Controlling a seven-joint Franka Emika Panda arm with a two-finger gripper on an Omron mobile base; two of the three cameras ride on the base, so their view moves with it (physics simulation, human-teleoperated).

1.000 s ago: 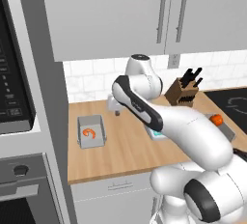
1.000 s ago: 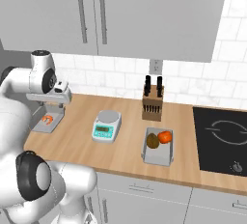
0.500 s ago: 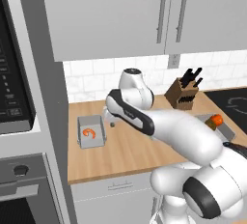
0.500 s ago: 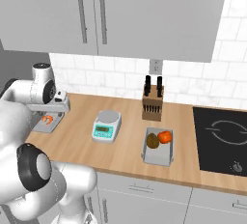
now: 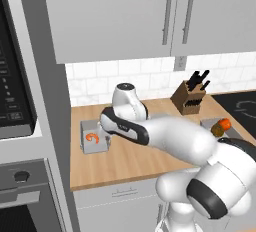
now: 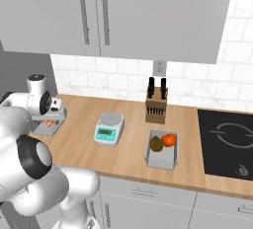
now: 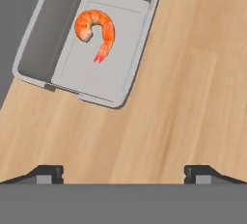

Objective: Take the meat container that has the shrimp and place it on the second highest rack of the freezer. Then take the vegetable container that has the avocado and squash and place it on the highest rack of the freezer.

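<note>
The meat container [image 5: 93, 145] [image 6: 49, 126] [image 7: 111, 76], a shallow grey tray, lies at the counter's left end with the curled orange shrimp [image 5: 91, 137] [image 7: 96, 25] inside. My gripper [image 5: 107, 138] [image 6: 54, 116] [image 7: 124, 175] hangs open just above the counter beside the tray's right edge, holding nothing. In the hand view the fingertips [image 7: 46, 174] stand over bare wood, short of the tray. The vegetable container [image 6: 163, 158] [image 5: 209, 123] sits further right with the dark avocado [image 6: 156, 143] and the orange squash [image 6: 169, 139] in it. The freezer and its racks are out of view.
A kitchen scale [image 6: 109, 129] stands between the two trays, and a knife block [image 6: 157, 105] behind the vegetable tray. A black cooktop [image 6: 227, 141] lies at the right. A tall grey oven column [image 5: 25, 141] borders the counter's left end. Wall cabinets hang overhead.
The arm has swung left and dropped lower, bringing the hand down next to the shrimp tray. The jaws have stayed open. Both trays are where they were.
</note>
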